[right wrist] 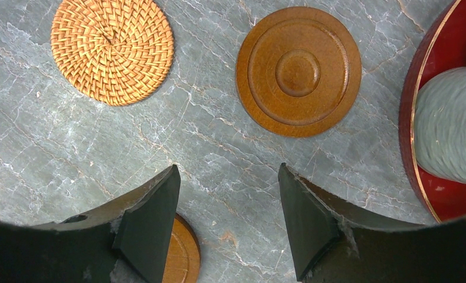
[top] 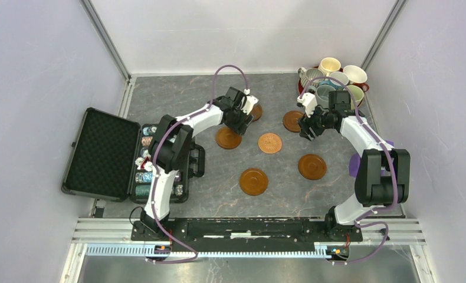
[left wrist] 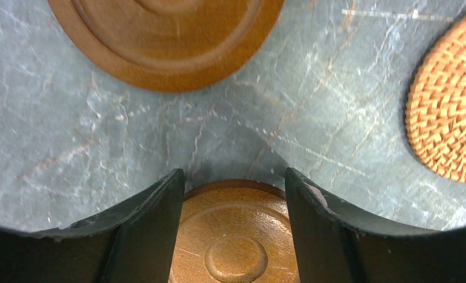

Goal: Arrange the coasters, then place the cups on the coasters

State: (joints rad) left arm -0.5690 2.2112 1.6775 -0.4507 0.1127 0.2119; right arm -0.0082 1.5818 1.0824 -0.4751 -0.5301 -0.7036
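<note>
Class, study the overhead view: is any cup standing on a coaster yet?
No, the cups all stand together on the red tray, while the visible coasters lie bare.

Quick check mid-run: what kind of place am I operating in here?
Probably a lab robot test cell, not a home: plain white walls in an aluminium frame, left arm and right arm bolted to a rail, marbled grey tabletop.
</note>
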